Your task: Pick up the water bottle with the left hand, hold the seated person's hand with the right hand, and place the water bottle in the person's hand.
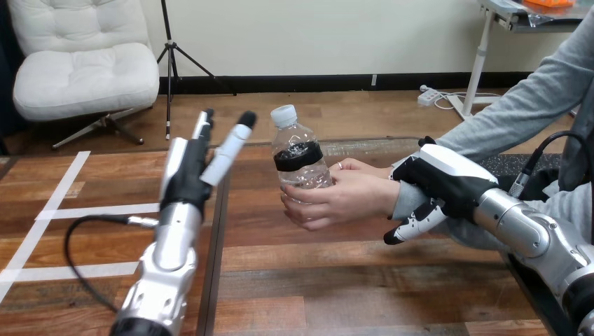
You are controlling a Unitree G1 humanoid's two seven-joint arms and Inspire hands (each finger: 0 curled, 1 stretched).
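Tallied at inspection: two robot hands, namely left hand (pixel 188 171) at near left and right hand (pixel 448 178) at right. One water bottle (pixel 300 168) at centre, with one white cap (pixel 283 115) and one black band (pixel 298 155). Both of one person's hands (pixel 343 198) confirmed on bottle. Two tables, one in the background at far right. Three white tape strips (pixel 98 211) at left, two crosswise and one running near to far.

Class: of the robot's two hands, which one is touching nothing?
The left hand, raised with straight fingers, apart from the water bottle. The right hand is curled round the person's wrist.
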